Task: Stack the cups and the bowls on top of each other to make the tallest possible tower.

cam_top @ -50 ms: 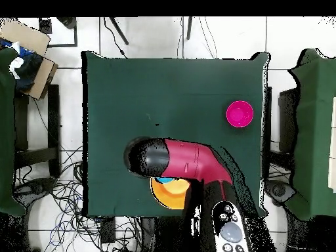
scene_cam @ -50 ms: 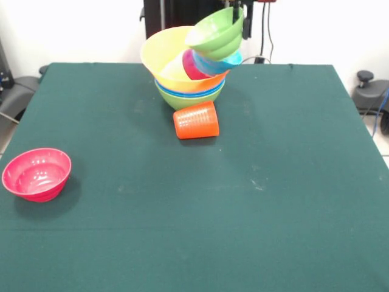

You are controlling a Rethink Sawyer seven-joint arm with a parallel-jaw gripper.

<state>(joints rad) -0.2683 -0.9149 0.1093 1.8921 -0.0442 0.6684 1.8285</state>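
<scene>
The tower (scene_cam @ -50 ms: 188, 91) stands at the table's far middle: a green bowl lowest, blue rims above it, and a wide orange-yellow bowl (scene_cam @ -50 ms: 165, 56) on top. Inside that bowl a pink-red piece (scene_cam @ -50 ms: 191, 64) and a light-blue bowl (scene_cam @ -50 ms: 217, 62) lean on their sides. A small green bowl (scene_cam @ -50 ms: 216, 33) hangs tilted over them, and my gripper (scene_cam @ -50 ms: 238, 21) is shut on its rim, at the right in the front view. A ribbed orange-red cup (scene_cam @ -50 ms: 196, 120) lies on its side just in front of the tower. In the overhead view my arm (cam_top @ -50 ms: 180, 159) hides all of the tower except part of the orange-yellow bowl (cam_top @ -50 ms: 172, 192) and a bit of the light-blue one.
A pink-red bowl (scene_cam @ -50 ms: 36, 174) stands upright alone near the front left of the green table (scene_cam @ -50 ms: 243, 201); from overhead this pink-red bowl (cam_top @ -50 ms: 239, 113) is at the right. Chairs, boxes and cables surround the table.
</scene>
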